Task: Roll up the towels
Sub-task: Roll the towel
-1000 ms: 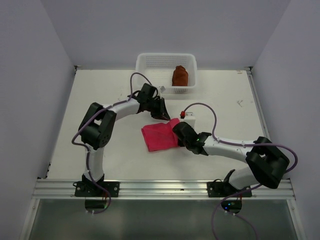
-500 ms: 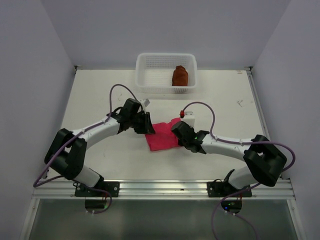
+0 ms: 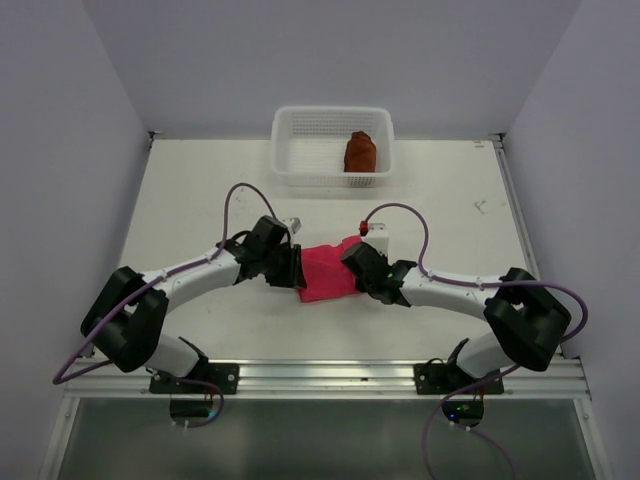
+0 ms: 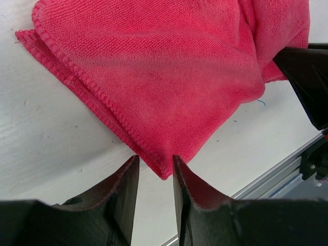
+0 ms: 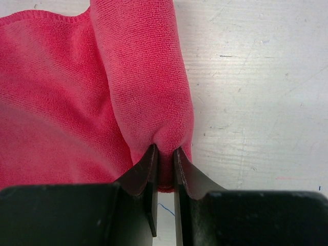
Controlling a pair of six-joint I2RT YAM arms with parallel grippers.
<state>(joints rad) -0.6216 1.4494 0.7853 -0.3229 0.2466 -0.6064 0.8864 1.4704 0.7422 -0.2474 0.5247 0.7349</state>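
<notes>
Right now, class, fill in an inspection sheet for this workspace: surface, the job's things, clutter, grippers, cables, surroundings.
Surface: white table, lightly scuffed and marked.
Job's things: pink towel lies on the table between the two arms, with one edge rolled into a fold. The rust-brown towel sits bundled in the white mesh basket at the far edge.
Clutter: nothing seen.
Grippers: left gripper is open, with the pink towel's corner at the gap. The right gripper is shut on the rolled fold.
Cables: purple cables loop above each arm.
Surroundings: plain walls on three sides, metal rail at the near edge.
</notes>
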